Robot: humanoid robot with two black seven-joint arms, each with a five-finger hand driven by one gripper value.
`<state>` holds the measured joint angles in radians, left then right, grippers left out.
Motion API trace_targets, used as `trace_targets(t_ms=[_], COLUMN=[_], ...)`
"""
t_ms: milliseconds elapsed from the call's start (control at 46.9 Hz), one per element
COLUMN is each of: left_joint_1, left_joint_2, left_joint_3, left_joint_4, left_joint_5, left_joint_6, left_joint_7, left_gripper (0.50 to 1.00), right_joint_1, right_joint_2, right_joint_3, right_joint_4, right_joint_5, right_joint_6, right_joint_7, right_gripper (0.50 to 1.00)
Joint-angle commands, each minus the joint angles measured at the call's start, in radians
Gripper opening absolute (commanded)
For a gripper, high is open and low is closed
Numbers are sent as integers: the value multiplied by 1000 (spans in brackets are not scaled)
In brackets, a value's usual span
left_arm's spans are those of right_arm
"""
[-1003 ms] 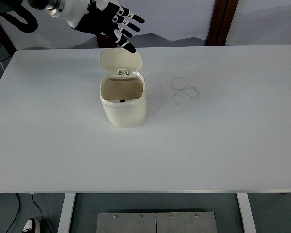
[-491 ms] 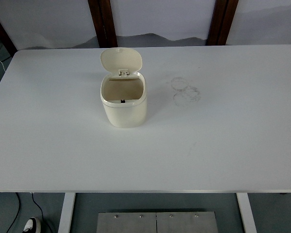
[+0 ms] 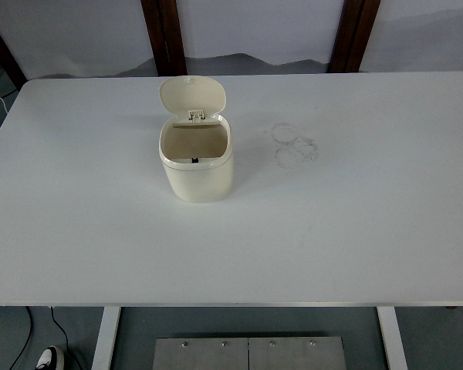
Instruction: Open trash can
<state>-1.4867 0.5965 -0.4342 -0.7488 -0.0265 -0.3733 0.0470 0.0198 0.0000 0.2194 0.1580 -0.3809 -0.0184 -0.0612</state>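
The trash can (image 3: 197, 166) stands on the white surface (image 3: 355, 231), a little left of the middle of the frame. Its lid (image 3: 192, 96) is tipped up and back — you can see inside. The job looks done. No hand shows, so I cannot tell how either is held.

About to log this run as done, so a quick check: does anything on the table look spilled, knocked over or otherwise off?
Nothing is spilled or tipped. The trash can stands upright with its lid flipped open. The only oddity is a few faint ring marks on the table to its right.
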Motion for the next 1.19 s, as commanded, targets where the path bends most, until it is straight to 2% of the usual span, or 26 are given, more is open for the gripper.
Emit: trace_targets(t_ms=[0,320,683,789,896,1173], left_joint_1=[34,184,388,434,442,444], left_joint_2=[5,17,9,11,12,11], left_joint_3=[-11,-69,-178,-216,-236,-236], left_joint_4=[2,23,60,65,65,65], left_joint_5=[-65,-256,-280,-279,-280,-276], left_joint_6=[1,10,5,4,5,8], left_joint_7=[-21,-22,-27,-61,-79,-79], left_gripper=[1000,1000,1000,1000,1000,1000], right_joint_1=[0,0,0,0,0,0], right_joint_2=[0,0,0,0,0,0], right_joint_3=[0,0,0,0,0,0], right_joint_4=[0,0,0,0,0,0], right_joint_5=[0,0,0,0,0,0], right_joint_6=[0,0,0,0,0,0], right_joint_7=[0,0,0,0,0,0], right_gripper=[995,995,995,995,995,995])
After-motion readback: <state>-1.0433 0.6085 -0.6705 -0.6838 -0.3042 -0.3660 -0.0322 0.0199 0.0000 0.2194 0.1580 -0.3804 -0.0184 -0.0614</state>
